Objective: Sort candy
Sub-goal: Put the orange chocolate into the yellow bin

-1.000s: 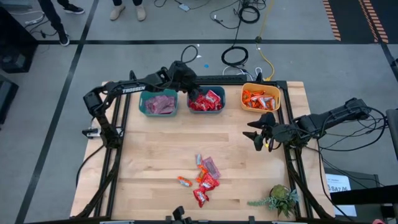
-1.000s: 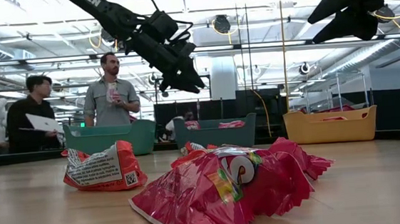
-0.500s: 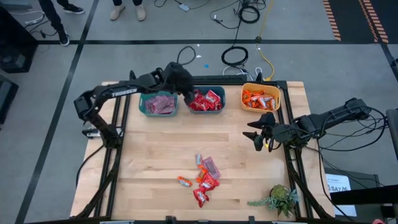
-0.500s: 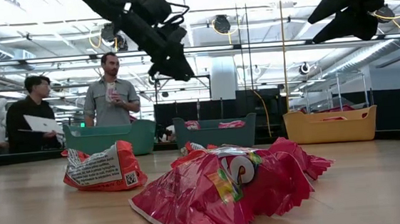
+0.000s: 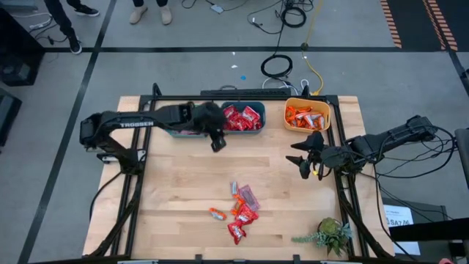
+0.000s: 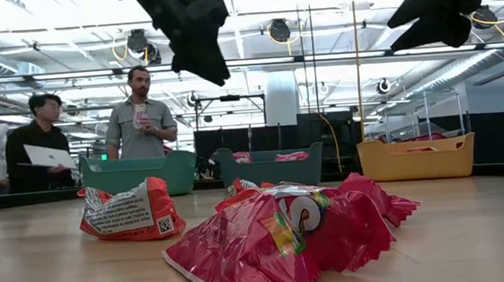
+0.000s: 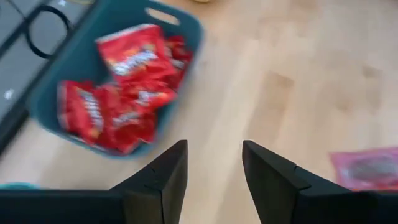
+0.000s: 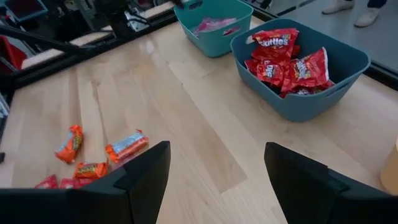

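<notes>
Near the table's front edge — unsorted candy (image 5: 240, 207): a loose cluster of red, orange and one pinkish-mauve packet lies on the bare wood, well apart from both grippers; it is the remaining work.
Back row — bins: three stand side by side along the far edge so each colour has its own place. The left teal bin (image 5: 174, 130) is mostly hidden under the left arm; the middle teal bin (image 5: 242, 118) holds red packets, the yellow bin (image 5: 307, 116) orange ones.
Left gripper (image 5: 218, 141): hangs above the table just in front of the middle teal bin, between the bins and the loose cluster. The left wrist view shows its two fingers (image 7: 163, 180) parted with only bare wood between them, so it carries nothing. Judged from this, a drop at the bins is done and the arm is placed to head for the next piece.
Right gripper (image 5: 303, 160): waits near the right edge, in front of the yellow bin, raised off the wood. Its jaws stand wide apart and empty, out of the left arm's way.
Sorting so far: bins are partly filled, roughly six pieces seem left.
Next move, as a judgement: the flat, slippery wrappers overlap, so picking one cleanly calls for a low, centred pinch.
Bystanders: people stand in the room beyond the table, away from the arms.
</notes>
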### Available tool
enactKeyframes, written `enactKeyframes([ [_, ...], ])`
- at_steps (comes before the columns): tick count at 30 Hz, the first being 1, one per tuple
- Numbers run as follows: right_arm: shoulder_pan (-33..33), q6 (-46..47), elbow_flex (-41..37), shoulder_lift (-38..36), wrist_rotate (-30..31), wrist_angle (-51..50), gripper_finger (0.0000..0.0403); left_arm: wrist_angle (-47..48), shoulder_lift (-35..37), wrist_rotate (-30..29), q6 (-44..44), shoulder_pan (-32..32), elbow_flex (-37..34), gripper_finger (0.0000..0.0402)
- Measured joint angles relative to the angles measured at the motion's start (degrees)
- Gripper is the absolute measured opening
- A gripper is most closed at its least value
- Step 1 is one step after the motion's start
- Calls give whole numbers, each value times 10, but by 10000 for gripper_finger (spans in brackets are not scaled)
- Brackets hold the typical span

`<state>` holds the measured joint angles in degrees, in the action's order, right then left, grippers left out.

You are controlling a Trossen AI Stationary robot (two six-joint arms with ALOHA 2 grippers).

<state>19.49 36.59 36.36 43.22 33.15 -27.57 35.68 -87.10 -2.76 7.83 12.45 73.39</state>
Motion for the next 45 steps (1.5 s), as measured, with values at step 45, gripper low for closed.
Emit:
enactKeyframes([
  [45,-21,180,534,785,-47,-61,254,-128,148,-109,203,-419,-303,162],
])
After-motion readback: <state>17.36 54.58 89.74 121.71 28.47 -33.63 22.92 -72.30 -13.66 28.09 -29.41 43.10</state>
